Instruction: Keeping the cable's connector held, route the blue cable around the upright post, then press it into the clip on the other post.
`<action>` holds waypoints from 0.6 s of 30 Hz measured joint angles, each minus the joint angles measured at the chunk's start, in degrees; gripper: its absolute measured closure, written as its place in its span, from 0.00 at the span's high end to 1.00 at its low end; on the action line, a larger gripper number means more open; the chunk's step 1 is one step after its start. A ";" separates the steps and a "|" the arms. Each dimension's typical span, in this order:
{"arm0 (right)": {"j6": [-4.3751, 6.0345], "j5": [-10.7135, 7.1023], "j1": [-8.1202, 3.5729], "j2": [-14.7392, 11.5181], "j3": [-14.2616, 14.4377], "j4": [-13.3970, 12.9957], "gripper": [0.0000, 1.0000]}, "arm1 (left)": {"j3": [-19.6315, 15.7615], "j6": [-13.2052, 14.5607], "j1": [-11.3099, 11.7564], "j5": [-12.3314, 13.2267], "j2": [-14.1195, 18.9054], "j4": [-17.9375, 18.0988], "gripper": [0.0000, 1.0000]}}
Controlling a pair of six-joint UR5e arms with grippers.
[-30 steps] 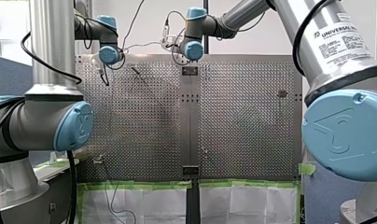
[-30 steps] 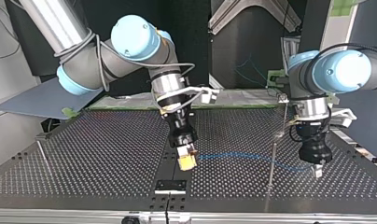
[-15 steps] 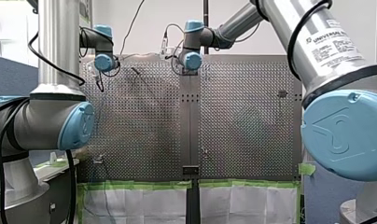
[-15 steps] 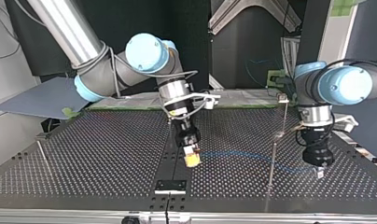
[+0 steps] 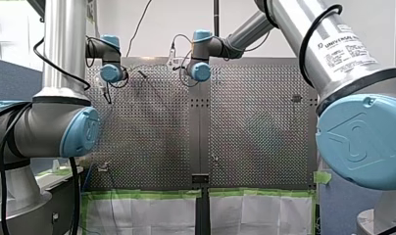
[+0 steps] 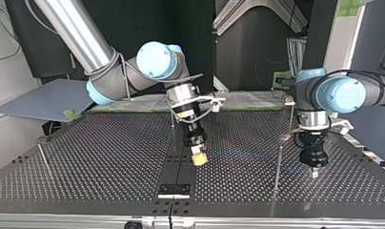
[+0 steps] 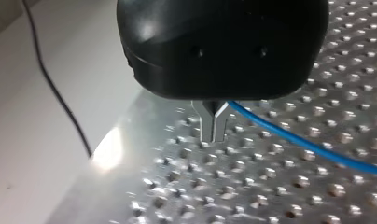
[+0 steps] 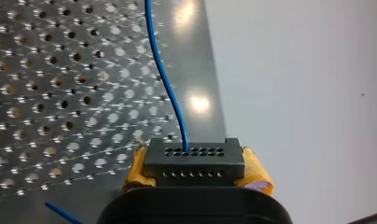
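Note:
In the right wrist view a black connector [image 8: 194, 161] with rows of holes sits between yellow pads [image 8: 256, 176]; my right gripper [image 8: 196, 169] is shut on it. The blue cable [image 8: 165, 79] leaves it and runs ahead over the perforated plate. In the top view my right gripper [image 6: 199, 158] hangs low at the middle, and the cable [image 6: 248, 155] runs along the table, past a thin upright post [image 6: 277, 167], to my left gripper [image 6: 315, 172]. In the left wrist view the metal fingers [image 7: 207, 123] of my left gripper [image 7: 213, 135] are shut, with the cable [image 7: 308, 144] coming out at their fork.
Another thin post [image 6: 43, 157] stands at the top view's left, and one more [image 6: 290, 114] behind the near post. A black bracket [image 6: 174, 190] lies at the table's near edge. A black wire [image 7: 56, 93] runs beside the plate's edge in the left wrist view.
In the top view my right gripper has drifted a little right and away from the camera with the connector. My left gripper has moved left, closer to the near post.

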 joint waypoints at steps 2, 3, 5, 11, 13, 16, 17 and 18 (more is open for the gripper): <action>-0.01 0.00 0.01 0.45 0.01 0.03 0.00 | 0.00 0.06 -0.24 0.31 -0.47 0.02 0.00; -0.04 0.01 0.02 0.71 0.01 0.04 0.00 | 0.00 0.08 -0.35 0.39 -0.59 0.04 0.00; -0.07 0.02 0.02 1.05 0.01 0.05 0.00 | 0.00 0.09 -0.60 0.47 -0.81 0.11 0.00; -0.29 0.04 0.07 2.14 0.02 0.16 0.00 | 0.00 0.52 -1.64 0.99 -2.61 0.22 0.00; -0.34 0.04 0.15 2.63 0.05 0.20 0.00 | 0.00 0.64 -1.98 1.00 -3.28 0.38 0.00; -0.37 0.05 0.28 3.49 0.14 0.23 0.00 | 0.01 0.56 -2.36 0.98 -4.10 0.69 0.00; -0.38 0.06 0.32 3.78 0.18 0.23 0.00 | 0.01 0.51 -2.48 0.97 -4.40 0.75 0.00; -0.38 0.06 0.38 4.16 0.22 0.24 0.00 | 0.00 0.47 -2.57 0.95 -4.59 0.78 0.00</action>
